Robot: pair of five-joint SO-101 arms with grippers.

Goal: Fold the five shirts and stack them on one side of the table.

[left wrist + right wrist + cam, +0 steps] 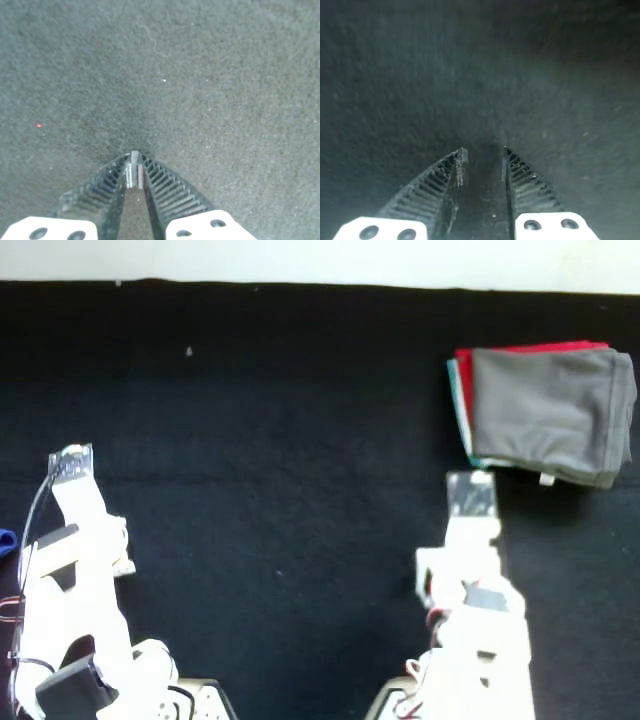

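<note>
Shut tip to tip on nothing, the left gripper (134, 161) hangs low over the black table cloth (280, 410); the right gripper (482, 162) is slightly parted and also empty. The shirt stack (548, 415), grey on top, lies just beyond the right gripper, near the table's right edge, and a wide stretch of cloth lies between the arms

The white left arm (85, 570) reaches forward from its base. Its black ribbed left hand (134, 167) is closed, the fingertips pressed together. The white right arm (475, 600) also reaches forward, and its right hand (482, 160) has a clear gap between its two ribbed fingers.
</note>
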